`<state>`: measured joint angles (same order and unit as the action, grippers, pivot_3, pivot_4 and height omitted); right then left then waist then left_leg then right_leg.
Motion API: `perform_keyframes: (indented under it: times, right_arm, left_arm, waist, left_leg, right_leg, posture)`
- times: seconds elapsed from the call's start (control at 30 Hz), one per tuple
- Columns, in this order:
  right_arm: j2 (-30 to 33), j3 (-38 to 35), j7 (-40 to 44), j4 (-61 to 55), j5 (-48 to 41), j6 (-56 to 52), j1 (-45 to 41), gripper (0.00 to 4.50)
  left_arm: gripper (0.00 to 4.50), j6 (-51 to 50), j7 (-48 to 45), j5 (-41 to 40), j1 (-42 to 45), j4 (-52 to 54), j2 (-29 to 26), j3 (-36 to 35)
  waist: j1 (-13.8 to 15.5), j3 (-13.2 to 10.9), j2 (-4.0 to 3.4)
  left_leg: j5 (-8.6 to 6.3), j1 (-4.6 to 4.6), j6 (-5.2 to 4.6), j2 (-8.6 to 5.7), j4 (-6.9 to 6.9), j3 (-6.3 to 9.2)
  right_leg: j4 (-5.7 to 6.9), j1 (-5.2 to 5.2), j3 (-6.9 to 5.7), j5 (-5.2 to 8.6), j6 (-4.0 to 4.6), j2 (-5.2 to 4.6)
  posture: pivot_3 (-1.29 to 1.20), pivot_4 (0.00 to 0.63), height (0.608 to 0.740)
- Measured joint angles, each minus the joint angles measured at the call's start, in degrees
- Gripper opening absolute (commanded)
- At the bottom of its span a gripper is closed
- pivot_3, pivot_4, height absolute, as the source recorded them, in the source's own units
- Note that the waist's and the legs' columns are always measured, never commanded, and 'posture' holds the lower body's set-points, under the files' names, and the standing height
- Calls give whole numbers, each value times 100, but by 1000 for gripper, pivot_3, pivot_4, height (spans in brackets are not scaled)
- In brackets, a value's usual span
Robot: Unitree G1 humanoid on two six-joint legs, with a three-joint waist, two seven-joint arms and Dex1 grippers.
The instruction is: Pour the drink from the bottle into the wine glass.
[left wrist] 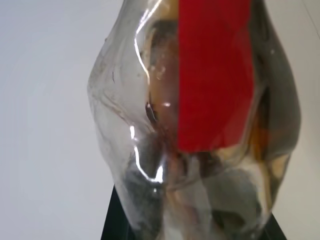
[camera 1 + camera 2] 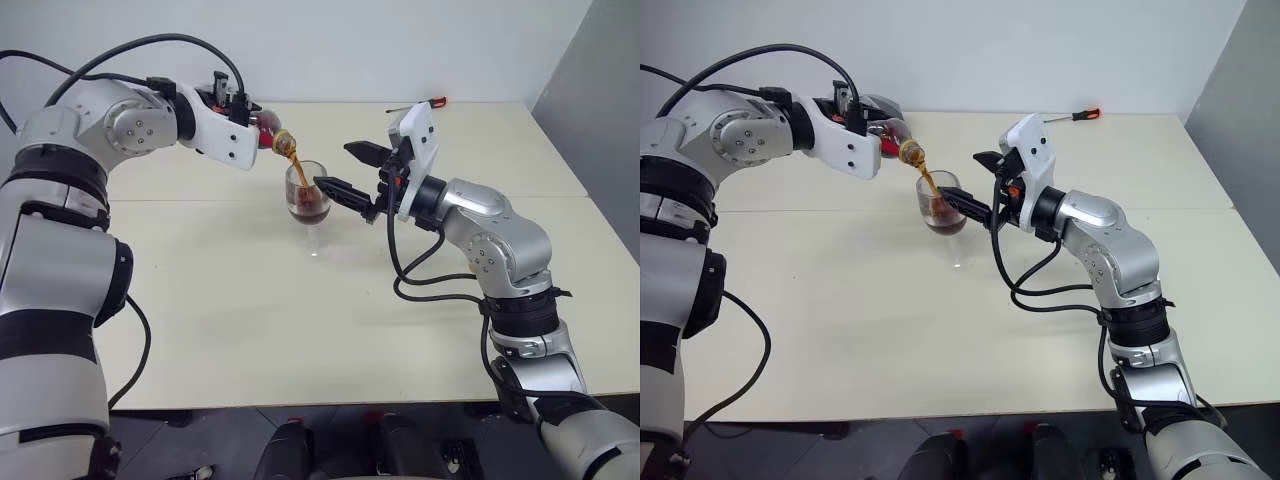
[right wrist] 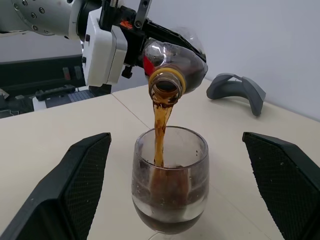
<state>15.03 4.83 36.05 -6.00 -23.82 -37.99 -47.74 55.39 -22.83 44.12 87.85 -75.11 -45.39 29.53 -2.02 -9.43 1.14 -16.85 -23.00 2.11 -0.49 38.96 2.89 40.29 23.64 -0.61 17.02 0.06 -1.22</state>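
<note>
Left hand (image 2: pixel 872 128) clamped on thin, crushable bottle (image 3: pixel 172 60), tipped over wine glass (image 3: pixel 170 182) on tabletop (image 2: pixel 300 330), drink (image 3: pixel 160 120) streaming in. Right hand (image 2: pixel 350 170) wide open, straddling fragile, top-heavy bowl; best steadied there.

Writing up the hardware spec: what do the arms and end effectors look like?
Both arms are silver-grey metal segments with black joint bands and loose black cables. Each wrist carries a white housing with small red-orange parts. The left end effector and right end effector each have two black fingers with textured, finely gridded pads.
</note>
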Motion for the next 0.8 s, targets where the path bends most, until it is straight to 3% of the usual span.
perform_keyframes:
  times: [0.8]
  right_arm:
    - [-12,-22,-11,0,0,0,0,4500]
  left_arm:
    - [719,-14,470,437,134,-102,-32,293]
  waist:
    - [1,0,0]
  left_leg:
    - [0,0,0,-1,0,-3]
  right_leg:
    - [4,4,1,0,0,-1]
  posture:
    - [0,150,740]
